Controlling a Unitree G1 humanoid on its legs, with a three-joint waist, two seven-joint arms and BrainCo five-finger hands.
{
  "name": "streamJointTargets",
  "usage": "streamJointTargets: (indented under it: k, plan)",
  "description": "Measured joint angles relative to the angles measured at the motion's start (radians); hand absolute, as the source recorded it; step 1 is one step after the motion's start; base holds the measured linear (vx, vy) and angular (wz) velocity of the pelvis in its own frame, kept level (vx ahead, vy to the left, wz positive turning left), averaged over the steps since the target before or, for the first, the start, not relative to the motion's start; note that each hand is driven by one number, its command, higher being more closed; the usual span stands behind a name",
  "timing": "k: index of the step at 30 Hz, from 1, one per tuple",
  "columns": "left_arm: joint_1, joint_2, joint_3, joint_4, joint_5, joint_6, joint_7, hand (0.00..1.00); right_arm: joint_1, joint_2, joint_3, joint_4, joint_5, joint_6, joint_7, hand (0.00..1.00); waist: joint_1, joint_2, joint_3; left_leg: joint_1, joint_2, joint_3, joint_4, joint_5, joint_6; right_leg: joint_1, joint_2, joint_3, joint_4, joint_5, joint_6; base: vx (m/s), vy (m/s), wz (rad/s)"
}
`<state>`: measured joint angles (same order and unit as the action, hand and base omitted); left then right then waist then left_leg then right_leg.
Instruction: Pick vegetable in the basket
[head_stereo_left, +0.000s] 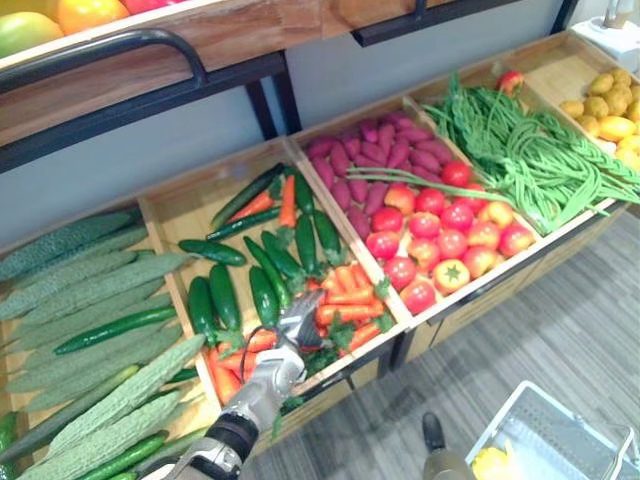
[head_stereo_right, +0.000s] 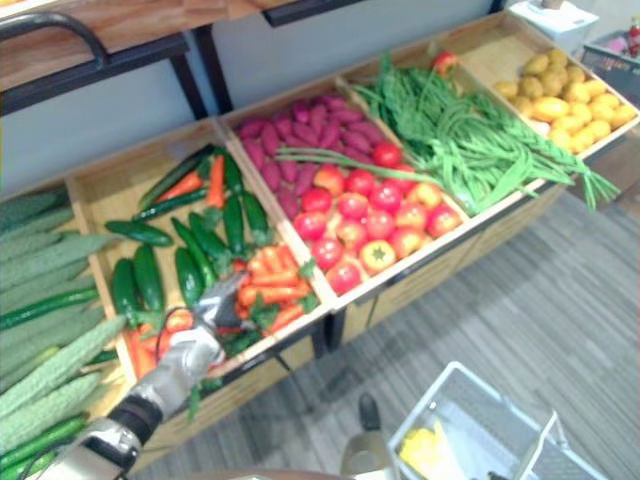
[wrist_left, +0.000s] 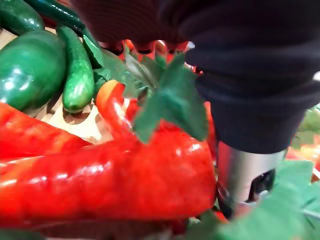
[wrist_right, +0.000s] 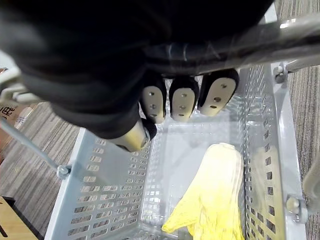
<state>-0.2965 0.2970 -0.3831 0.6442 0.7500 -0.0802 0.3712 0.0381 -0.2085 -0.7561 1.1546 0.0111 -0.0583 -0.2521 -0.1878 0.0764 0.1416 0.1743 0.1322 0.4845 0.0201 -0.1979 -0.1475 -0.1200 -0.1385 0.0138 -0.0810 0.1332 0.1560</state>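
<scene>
The robot's left hand (head_stereo_left: 272, 368) reaches over the front edge of a wooden crate (head_stereo_left: 190, 205) on a produce stand, its fingers pressed in among the carrots (head_stereo_left: 345, 295) heaped in the crate's front right corner. From the wrist, one fat carrot (wrist_left: 110, 180) with a green leafy top (wrist_left: 170, 100) lies right against the hand, the thumb (wrist_left: 245, 172) just beside its end. The fingers have not closed on a carrot. Cucumbers (head_stereo_left: 225, 295) share the same crate, lying toward its left side and back. Bitter gourds (head_stereo_left: 90, 300) fill the crate to the left, and purple sweet potatoes (head_stereo_left: 370, 150) and tomatoes (head_stereo_left: 445, 235) the one to the right, with long green beans (head_stereo_left: 520, 150) beyond. Well apart, low over the grey floor in front of the stand, the right hand (wrist_right: 181, 102) has its fingers curled round the handle (wrist_right: 225, 50) of a pale perforated basket (wrist_right: 100, 195), in which a yellow leafy vegetable (wrist_right: 215, 200) lies on the bottom.
</scene>
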Motion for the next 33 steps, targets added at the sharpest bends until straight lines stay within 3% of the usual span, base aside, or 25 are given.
streamJointTargets:
  k: [7,8,14,33]
  plan:
    - [-0.032,-0.029,0.006,0.002,0.003,0.026,0.022,0.0,-0.015,0.001,0.05,-0.012,0.015,-0.013,-0.016,1.0,0.001,0.003,0.019,-0.01,0.004,0.025,0.0,0.0,0.0,-0.033,0.011,0.026,0.013,0.0,0.0,-0.04,-0.062,-0.12]
    - [-0.033,-0.031,0.006,0.002,0.003,0.026,0.022,1.0,-0.016,0.001,0.051,-0.013,0.021,-0.014,-0.017,1.0,0.001,0.003,0.019,-0.01,0.004,0.025,0.0,0.0,0.0,-0.033,0.011,0.026,0.013,0.0,0.0,-0.02,-0.067,-0.03]
    - [-0.042,-0.039,0.016,-0.01,0.012,0.036,0.047,1.0,-0.015,0.012,0.05,-0.013,0.035,-0.014,-0.024,1.0,0.001,0.004,0.02,-0.001,0.001,0.028,0.0,0.0,0.0,-0.028,0.01,0.032,0.017,0.0,0.0,-0.04,-0.057,-0.02]
    - [-0.043,-0.042,-0.024,0.012,0.019,0.034,0.014,1.0,-0.015,0.012,0.037,-0.004,0.035,-0.014,-0.025,1.0,0.0,0.005,0.02,0.013,0.002,0.022,0.0,0.0,-0.001,-0.009,0.009,0.024,0.013,0.0,0.0,-0.04,-0.058,0.01]
